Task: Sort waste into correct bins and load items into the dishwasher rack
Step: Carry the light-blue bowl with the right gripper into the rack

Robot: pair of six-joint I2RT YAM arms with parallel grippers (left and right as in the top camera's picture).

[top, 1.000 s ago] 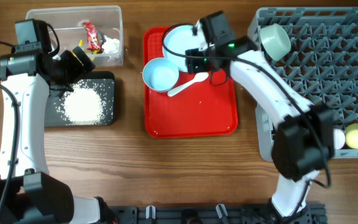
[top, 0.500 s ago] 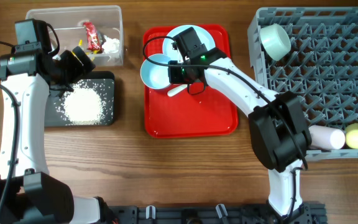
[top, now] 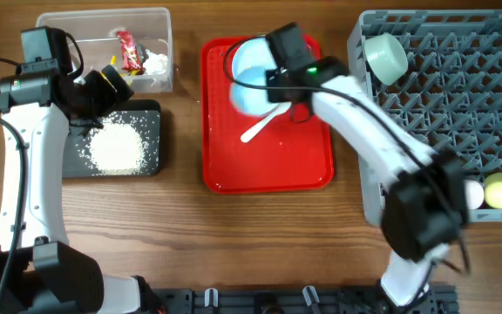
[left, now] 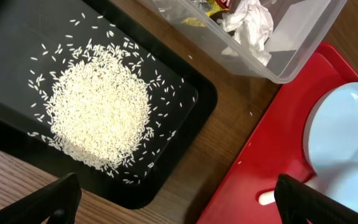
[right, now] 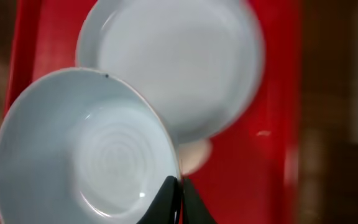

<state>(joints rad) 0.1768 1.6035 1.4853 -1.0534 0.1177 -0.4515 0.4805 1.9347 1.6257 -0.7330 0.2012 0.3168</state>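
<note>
**A:** Shifted since the earlier frame: the light blue bowl. It has gone from the left side of the red serving tray toward its middle and now overlaps the light blue plate.

**B:** Who has it?

**A:** The right fingers, pinched together on its rim. That is plain from the right wrist; overhead it is blurred.

**B:** And the white spoon?

**A:** It lies on the tray, just beside the bowl.

**B:** What about the other side?

**A:** The left fingers are spread apart, holding nothing, over the black tray by the left edge of the counter. The rice grains are heaped in it. The clear tub at the far left corner holds the red wrapper and a white scrap.

**B:** The rack?

**A:** The grey rack fills the right edge. The pale green bowl sits in its far left corner. The white cup and yellow cup lie side by side along its near side.
</note>
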